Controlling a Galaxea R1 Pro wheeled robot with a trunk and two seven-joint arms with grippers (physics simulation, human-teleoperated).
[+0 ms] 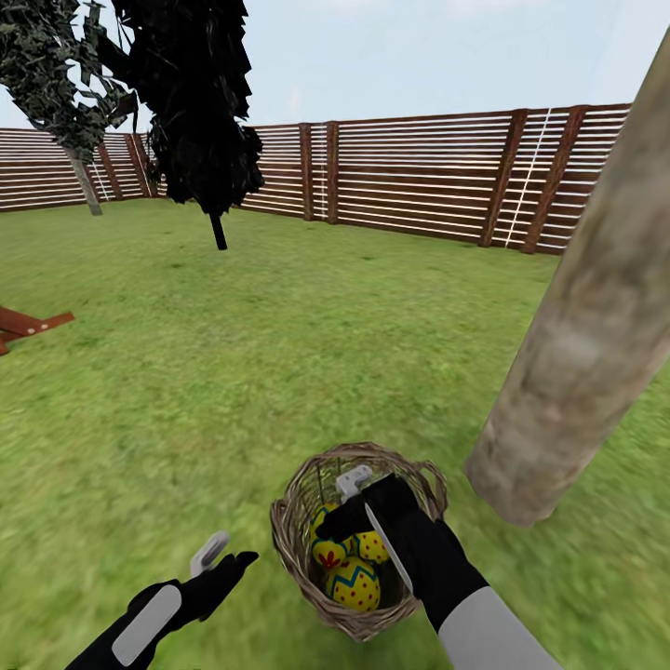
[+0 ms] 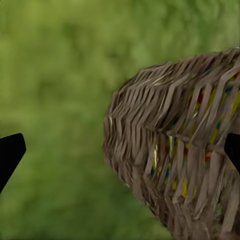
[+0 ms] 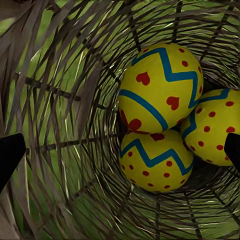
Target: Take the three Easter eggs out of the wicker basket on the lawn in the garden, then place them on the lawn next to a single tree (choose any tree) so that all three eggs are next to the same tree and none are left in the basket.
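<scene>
The wicker basket (image 1: 358,540) is a small round bowl of brown open weave standing on the lawn (image 1: 279,354), a wide, slightly patchy sheet of green grass, near the robot and just left of the tree (image 1: 582,344), whose thick pale grey-brown mottled trunk leans up to the right. Inside the basket lie the three Easter eggs (image 1: 352,568), smooth and glossy yellow with blue zigzag bands; in the right wrist view one egg carries red hearts (image 3: 160,90) and the other two red dots (image 3: 156,160), all three touching at the bottom of the weave. The right gripper (image 1: 358,502) reaches down into the basket's mouth directly above the eggs, its black fingertips (image 3: 10,155) spread wide at either edge of the wrist picture, apart from every egg. The left gripper (image 1: 223,558) hangs over the grass just left of the basket, its fingers likewise spread, with the basket's woven wall (image 2: 175,150) close before it and the eggs' colours glinting through the gaps. Far off stand a slatted brown wooden fence (image 1: 419,177) and a narrow black-leaved tree (image 1: 200,112).
</scene>
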